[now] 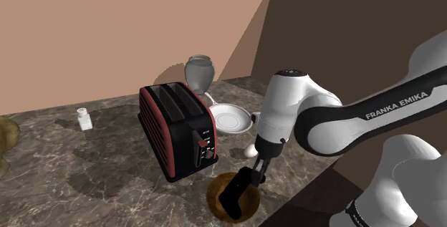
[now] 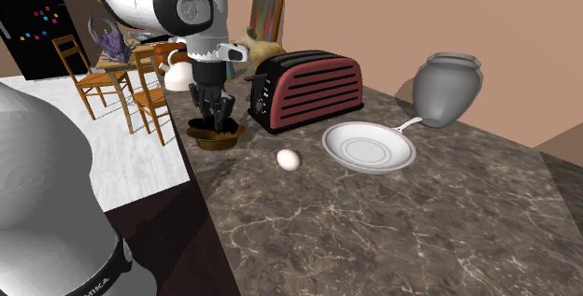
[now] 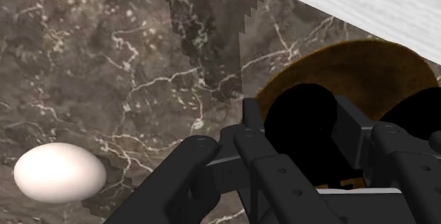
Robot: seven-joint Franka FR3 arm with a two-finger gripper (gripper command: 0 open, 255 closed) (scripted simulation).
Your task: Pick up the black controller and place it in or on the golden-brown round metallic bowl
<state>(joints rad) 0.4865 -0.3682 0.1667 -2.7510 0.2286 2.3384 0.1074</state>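
Controller point(image 1: 232, 194), black, is pinched btwn the fingers of the gripper point(image 1: 249, 177), so you've got it clamped, not loose. It hangs tilted, lower end down inside the golden-brown bowl point(image 1: 215, 203), abt over the bowl's middle. You can't tell whether it touches the bowl's bottom. In the wrist view its dark rounded body covers part of the bowl's inside, w/ the brown rim curving beyond it.

Bowl sits on the dark marble counter point(image 1: 107, 182) near the counter's edge, just beside the red-and-black toaster point(image 1: 175, 129). White egg point(image 1: 250, 150) lies on the counter near the bowl but apart from it, btwn bowl and white plate point(image 1: 231, 118). Grey jar point(image 1: 200, 71) stands behind the plate, close to the wall. Small white shaker point(image 1: 84, 119) stands well apart, on the toaster's other side, toward the shoulder view's left.

In the second exterior view you see wooden chairs point(image 2: 84, 72) past the counter's end, behind the arm.
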